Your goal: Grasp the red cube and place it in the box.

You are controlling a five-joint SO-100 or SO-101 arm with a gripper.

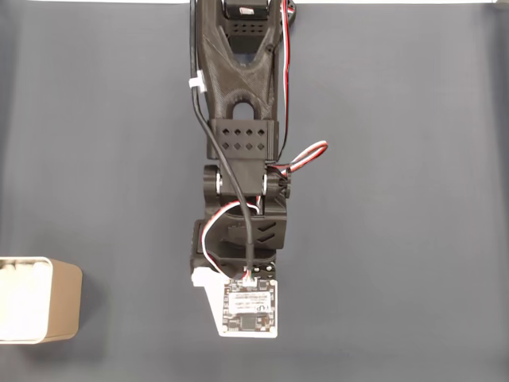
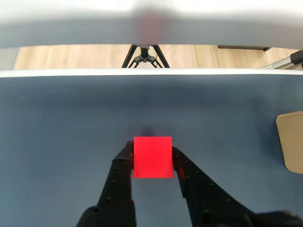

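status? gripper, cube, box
Black two-finger gripper shut on small matte red cube. Beige rounded box apart at fixed view's lower left. Grey table between looks unobstructed.

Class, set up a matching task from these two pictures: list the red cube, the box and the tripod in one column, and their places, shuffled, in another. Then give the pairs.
Things:
1. red cube
2. box
3. tripod

Places:
A. on the wooden floor beyond the table's far edge, wrist view
B. between the fingers of the gripper
C. at the left edge of the fixed view, on the table

Pairs: 1-B, 2-C, 3-A
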